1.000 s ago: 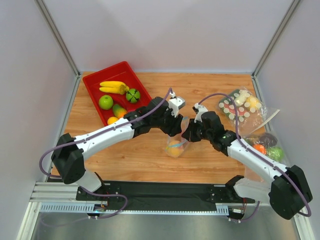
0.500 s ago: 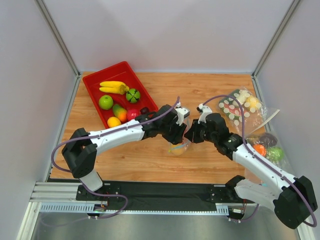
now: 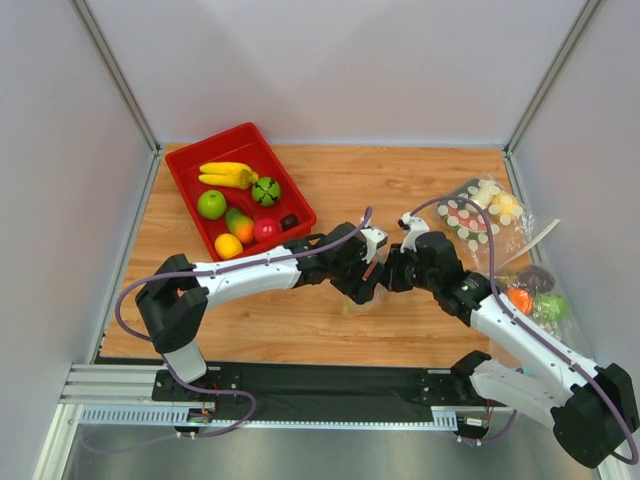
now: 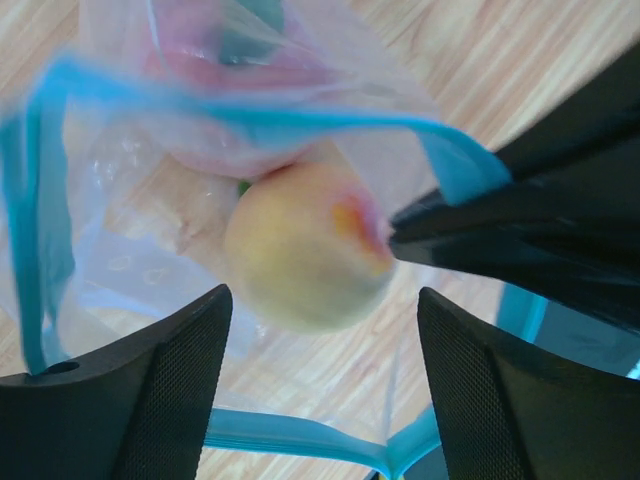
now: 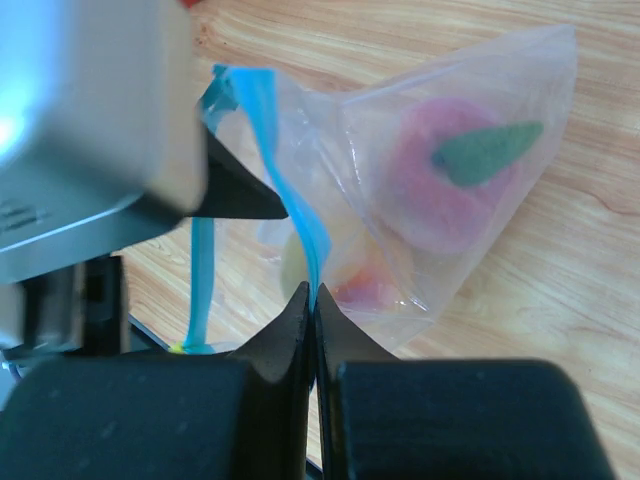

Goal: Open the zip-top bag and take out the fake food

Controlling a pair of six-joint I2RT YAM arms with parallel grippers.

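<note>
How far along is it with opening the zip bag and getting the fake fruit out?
Done: the zip-top bag looks open, its blue zip strip parted into a loop in the left wrist view. In hand: the right gripper has its jaws shut on one side of the strip, and the left gripper sits open at the mouth. Left: the fake food that shows is inside the bag; none is out.
</note>
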